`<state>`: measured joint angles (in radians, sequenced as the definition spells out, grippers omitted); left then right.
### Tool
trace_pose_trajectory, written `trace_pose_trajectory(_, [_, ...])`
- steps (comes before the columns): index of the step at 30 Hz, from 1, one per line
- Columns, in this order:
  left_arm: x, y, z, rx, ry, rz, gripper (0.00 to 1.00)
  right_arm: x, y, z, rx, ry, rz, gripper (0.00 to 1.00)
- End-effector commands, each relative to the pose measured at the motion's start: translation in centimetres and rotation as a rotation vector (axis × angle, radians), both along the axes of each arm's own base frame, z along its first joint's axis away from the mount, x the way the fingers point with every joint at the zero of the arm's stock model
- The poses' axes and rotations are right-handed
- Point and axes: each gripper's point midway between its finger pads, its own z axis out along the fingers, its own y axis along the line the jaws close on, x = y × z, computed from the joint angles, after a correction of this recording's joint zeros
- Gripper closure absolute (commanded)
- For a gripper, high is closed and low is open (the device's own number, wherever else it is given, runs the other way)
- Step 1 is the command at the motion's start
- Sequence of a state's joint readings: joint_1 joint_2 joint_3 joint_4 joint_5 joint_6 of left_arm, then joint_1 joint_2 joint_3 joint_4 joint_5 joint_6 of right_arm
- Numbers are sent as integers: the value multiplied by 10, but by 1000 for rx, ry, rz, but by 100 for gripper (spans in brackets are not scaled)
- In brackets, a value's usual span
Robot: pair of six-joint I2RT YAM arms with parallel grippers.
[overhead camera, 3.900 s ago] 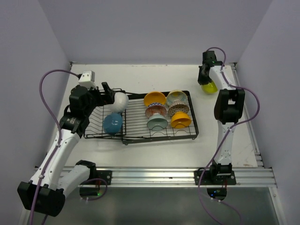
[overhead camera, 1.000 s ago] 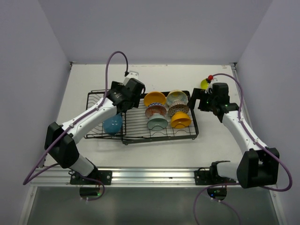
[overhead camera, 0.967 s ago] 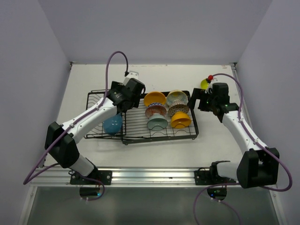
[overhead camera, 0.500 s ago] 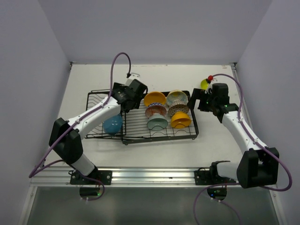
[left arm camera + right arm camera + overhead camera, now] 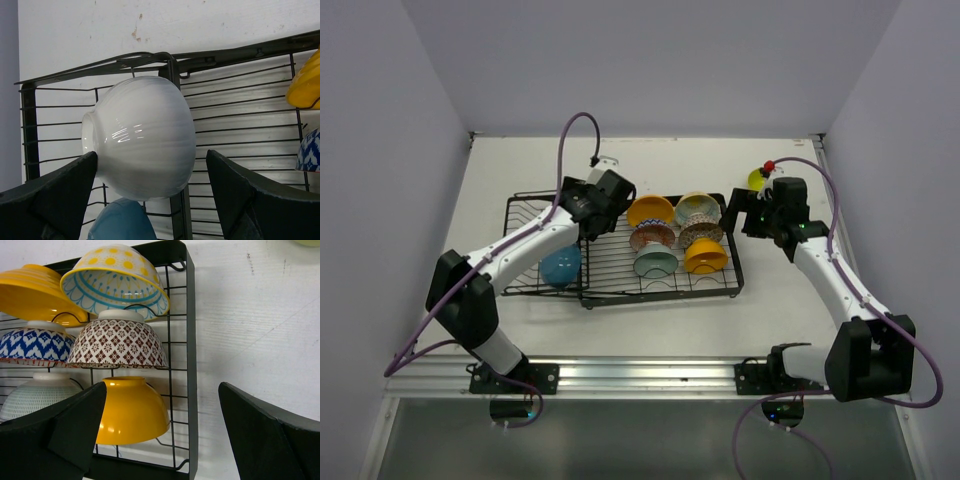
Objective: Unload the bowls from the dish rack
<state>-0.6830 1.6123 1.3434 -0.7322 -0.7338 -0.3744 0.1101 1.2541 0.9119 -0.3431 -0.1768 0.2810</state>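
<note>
Bowls point(image 5: 665, 240) mostly sit in the rack point(image 5: 610, 268): six crowd its right end and a blue one point(image 5: 560, 265) lies near its left end. One yellow-green bowl point(image 5: 757, 178) is out on the table point(image 5: 520, 170) by the far right corner. I have the left end effector point(image 5: 150, 155) open astride the white bowl point(image 5: 145, 130) at the rack's far edge. Next I'd close on it and lift it clear of the rack. My right end effector point(image 5: 162, 385) hangs open over the orange-yellow bowl point(image 5: 130, 410) at the rack's right edge.
</note>
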Motion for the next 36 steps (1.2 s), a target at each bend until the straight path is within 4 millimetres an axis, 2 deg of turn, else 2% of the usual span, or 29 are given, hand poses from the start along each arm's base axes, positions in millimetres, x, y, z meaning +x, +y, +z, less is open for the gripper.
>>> trace_pose_trajectory(1, [3, -4, -8, 3, -13, 8, 8, 5, 2, 7, 22, -35, -2, 1])
trace_pose_trajectory(8, [-3, -1, -19, 18, 0, 19, 9, 5, 1, 8, 21, -42, -13, 1])
trace_pose_trajectory(17, [-4, -2, -22, 39, -19, 36, 22, 5, 0, 8, 18, -46, -20, 1])
trace_pose_trajectory(20, [-4, -3, -18, 47, -35, 39, 43, 5, 0, 8, 19, -46, -21, 1])
trace_pose_trajectory(23, [-4, -2, -10, 52, -60, 51, 56, 5, -1, 8, 18, -45, -22, 1])
trace_pose_trajectory(29, [-6, 7, 10, 63, -114, 71, 72, 4, -2, 10, 14, -49, -26, 1])
trace_pose_trajectory(34, [-8, 15, 25, 78, -158, 85, 76, 3, -2, 10, 11, -48, -26, 1])
trace_pose_trajectory(35, [-8, 16, 24, 82, -162, 85, 85, 4, -2, 10, 12, -49, -26, 1])
trace_pose_trajectory(36, [-8, 18, 25, 92, -165, 85, 87, 4, -2, 10, 13, -49, -27, 1])
